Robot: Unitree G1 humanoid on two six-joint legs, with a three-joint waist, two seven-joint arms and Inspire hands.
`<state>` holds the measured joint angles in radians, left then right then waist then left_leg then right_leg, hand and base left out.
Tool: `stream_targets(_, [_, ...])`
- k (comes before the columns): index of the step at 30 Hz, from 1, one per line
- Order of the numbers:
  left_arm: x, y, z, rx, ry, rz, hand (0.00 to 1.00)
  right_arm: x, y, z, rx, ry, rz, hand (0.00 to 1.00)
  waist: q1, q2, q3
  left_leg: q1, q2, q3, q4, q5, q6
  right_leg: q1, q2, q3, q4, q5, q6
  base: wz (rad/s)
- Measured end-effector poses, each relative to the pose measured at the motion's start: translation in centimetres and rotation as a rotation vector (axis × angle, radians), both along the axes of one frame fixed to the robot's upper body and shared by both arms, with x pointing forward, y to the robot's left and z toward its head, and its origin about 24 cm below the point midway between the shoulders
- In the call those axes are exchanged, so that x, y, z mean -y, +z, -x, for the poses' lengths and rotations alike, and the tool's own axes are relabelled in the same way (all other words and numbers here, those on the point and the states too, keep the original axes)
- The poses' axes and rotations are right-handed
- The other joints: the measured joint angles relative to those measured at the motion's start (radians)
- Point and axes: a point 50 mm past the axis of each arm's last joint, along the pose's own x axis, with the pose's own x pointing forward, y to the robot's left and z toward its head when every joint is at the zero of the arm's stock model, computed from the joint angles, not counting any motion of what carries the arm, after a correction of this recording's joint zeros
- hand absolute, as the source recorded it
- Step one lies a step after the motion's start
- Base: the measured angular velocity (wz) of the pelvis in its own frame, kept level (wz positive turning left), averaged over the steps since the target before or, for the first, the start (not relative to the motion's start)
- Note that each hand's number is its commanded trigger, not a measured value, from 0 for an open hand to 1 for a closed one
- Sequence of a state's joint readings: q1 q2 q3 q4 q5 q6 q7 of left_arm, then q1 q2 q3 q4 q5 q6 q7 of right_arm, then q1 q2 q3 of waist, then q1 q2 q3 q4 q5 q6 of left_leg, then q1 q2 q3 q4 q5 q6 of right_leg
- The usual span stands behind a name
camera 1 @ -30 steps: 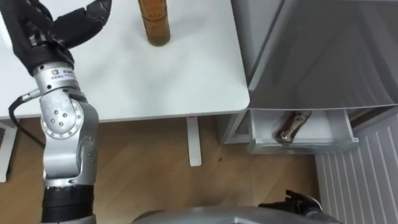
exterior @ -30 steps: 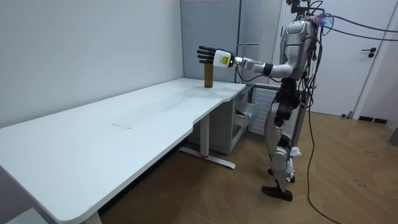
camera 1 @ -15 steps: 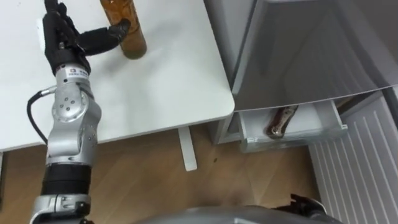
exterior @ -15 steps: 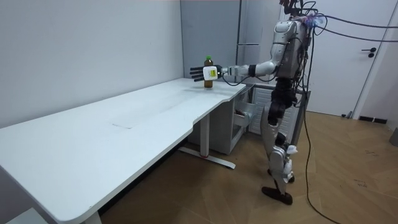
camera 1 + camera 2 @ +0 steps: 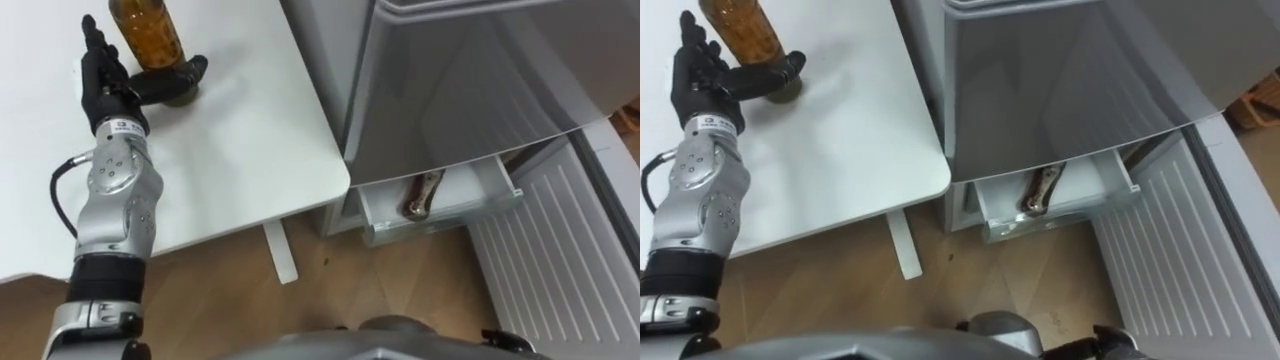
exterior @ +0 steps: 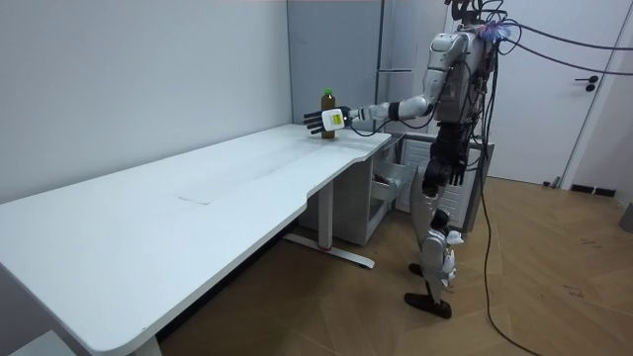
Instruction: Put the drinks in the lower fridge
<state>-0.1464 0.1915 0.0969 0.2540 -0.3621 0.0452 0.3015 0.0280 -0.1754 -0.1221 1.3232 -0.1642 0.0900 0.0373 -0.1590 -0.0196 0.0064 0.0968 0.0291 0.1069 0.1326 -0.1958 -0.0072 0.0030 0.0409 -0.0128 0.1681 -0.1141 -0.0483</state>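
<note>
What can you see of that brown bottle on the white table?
The bottle looks like clear plastic holding amber-brown drink; the room view shows a green cap. It stands upright near the end of the white table by the fridge. The left hand is at it: straight fingers beside it, thumb across the front of its base.

- The left arm reaches forward, bent at the elbow, with the forearm about level in the room view.
- The left hand point(image 5: 104, 88) is held upright at the wrist, with the palm turned to the robot's right.
- Its fingers point(image 5: 91, 42) are straight and close together, and the thumb point(image 5: 172, 76) is spread wide.
</note>
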Motion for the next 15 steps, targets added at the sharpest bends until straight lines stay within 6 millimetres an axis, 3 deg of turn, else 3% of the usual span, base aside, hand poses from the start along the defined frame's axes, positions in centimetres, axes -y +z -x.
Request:
stream_targets(7, [0.0, -0.2, 0.0, -0.02, -0.008, 0.003, 0.0, 0.0, -0.1, 0.7, -0.038, -0.006, -0.006, 0.0, 0.0, 0.018, -0.0072, 0.003, -0.005, -0.001, 0.007, 0.007, 0.01, 0.0, -0.003, 0.009, 0.018, -0.006, 0.003, 0.03])
stream_targets(15, [0.0, -0.2, 0.0, -0.021, -0.007, 0.004, 0.0, 0.0, -0.1, 1.4, -0.057, -0.012, -0.008, 0.0, 0.0, 0.019, -0.0035, 0.0, -0.005, -0.001, 0.014, 0.007, 0.01, 0.005, -0.003, 0.011, 0.02, -0.008, 0.004, 0.0])
